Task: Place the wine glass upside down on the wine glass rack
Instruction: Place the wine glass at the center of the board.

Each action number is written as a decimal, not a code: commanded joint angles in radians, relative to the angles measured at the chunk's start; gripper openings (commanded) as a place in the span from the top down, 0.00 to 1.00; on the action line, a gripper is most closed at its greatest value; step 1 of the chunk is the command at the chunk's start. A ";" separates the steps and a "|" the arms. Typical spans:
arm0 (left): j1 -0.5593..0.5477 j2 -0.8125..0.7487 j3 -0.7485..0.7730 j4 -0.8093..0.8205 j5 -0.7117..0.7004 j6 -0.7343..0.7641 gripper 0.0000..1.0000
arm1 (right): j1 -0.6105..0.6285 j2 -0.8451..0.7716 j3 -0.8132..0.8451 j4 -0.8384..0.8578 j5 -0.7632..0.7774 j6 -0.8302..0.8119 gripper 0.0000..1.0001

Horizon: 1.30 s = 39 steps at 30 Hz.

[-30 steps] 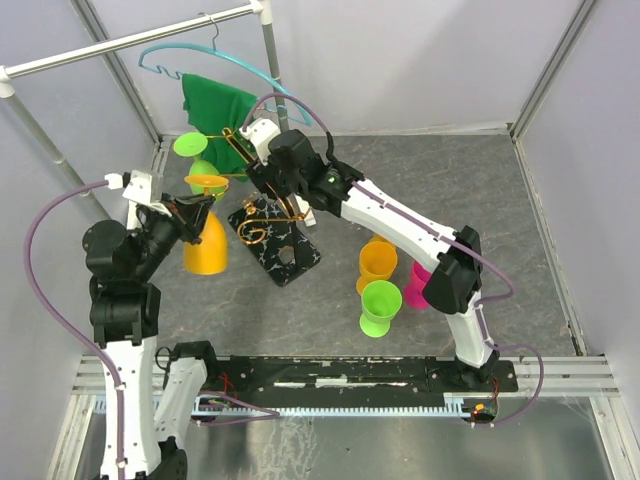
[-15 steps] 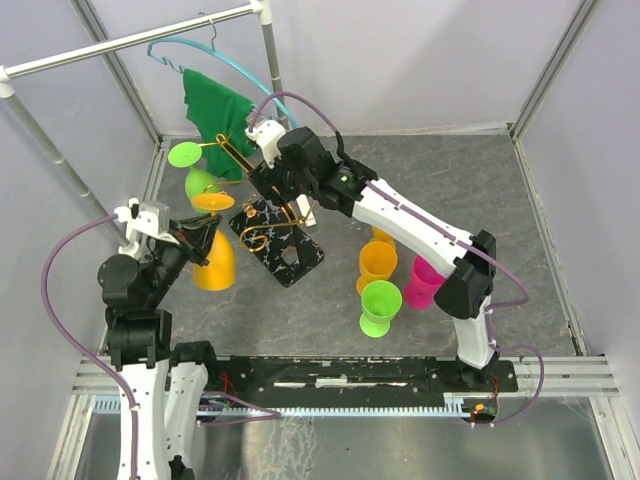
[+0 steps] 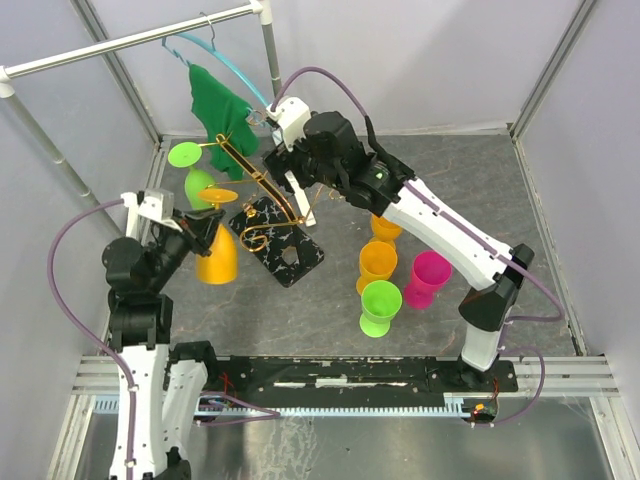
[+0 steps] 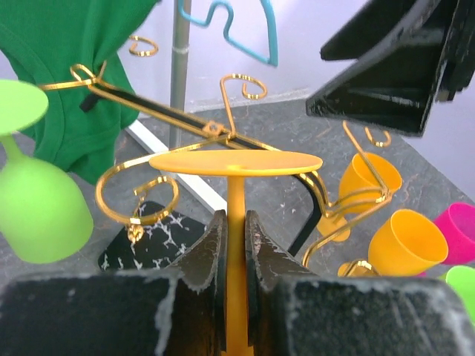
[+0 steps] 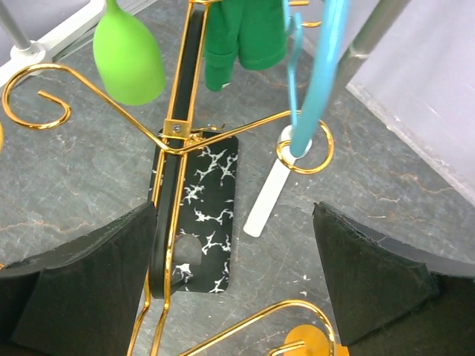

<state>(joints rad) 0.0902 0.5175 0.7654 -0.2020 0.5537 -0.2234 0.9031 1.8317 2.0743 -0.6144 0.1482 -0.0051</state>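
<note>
Left gripper [image 4: 236, 248] clamps glass [image 4: 236, 162] stem, foot up. Rack [image 4: 152, 111] scroll arm just ahead of it. Right gripper [image 5: 234, 274] open, empty, above rack. We slide stem into scroll slot, holding glass vertical.

Right claw [image 5: 230, 276] has lifted off the wine glass rack [image 3: 262, 190], up and back from the scroll arms, and now sits above the rack's far side. Right arm's elbow swung out, further from the rack. Pink cup [image 3: 428, 275], right of the rack, was half covered by that arm and is now fully exposed.

Teal hanger [image 3: 225, 75], behind the rack, swung from broadside to nearly edge-on. Green cloth [image 3: 215, 105] turned with it.

Left claw [image 4: 236, 245] carried the inverted orange wine glass [image 3: 215, 258] slightly closer to the rack's base.
</note>
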 commanded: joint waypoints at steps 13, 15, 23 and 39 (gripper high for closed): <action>0.005 0.298 0.530 -0.016 0.021 -0.047 0.97 | -0.038 -0.029 0.133 -0.066 0.175 -0.055 0.02; 0.004 0.324 0.554 -0.011 0.033 -0.054 0.97 | -0.051 -0.033 0.126 -0.075 0.173 -0.050 0.01; 0.005 0.346 0.502 0.019 0.059 -0.043 0.97 | -0.107 -0.072 0.020 -0.072 0.153 -0.019 0.01; 0.004 0.528 0.620 0.182 -0.090 -0.525 0.97 | -0.124 -0.342 -0.376 0.351 -0.138 -0.098 0.02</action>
<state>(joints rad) 0.0902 0.9928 1.3155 -0.1287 0.5827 -0.5095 0.7769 1.5944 1.7580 -0.5129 0.1116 -0.0582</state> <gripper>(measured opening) 0.132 0.987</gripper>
